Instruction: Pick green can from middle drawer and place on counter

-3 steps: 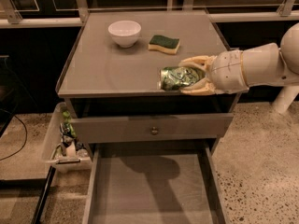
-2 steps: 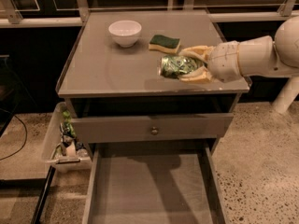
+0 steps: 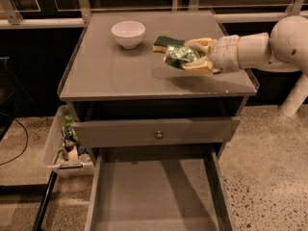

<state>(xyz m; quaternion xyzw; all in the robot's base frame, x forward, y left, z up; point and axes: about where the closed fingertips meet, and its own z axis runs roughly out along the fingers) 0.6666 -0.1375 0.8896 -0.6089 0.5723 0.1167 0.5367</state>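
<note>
My gripper (image 3: 188, 56) reaches in from the right over the counter (image 3: 110, 71) and is shut on the green can (image 3: 179, 55), a dented shiny can held on its side between the two pale fingers (image 3: 198, 67) a little above the counter top. The can hangs just in front of the green-topped yellow sponge (image 3: 163, 43). The middle drawer (image 3: 154, 196) stands pulled out below, its grey floor bare.
A white bowl (image 3: 128, 33) stands at the counter's back left. A shut drawer front with a round knob (image 3: 158, 134) sits above the open drawer. A white bin (image 3: 65, 146) with bottles hangs at the cabinet's left side. Speckled floor lies to the right.
My gripper has carried the green can back and to the left, from the counter's right front edge toward the sponge at the back.
</note>
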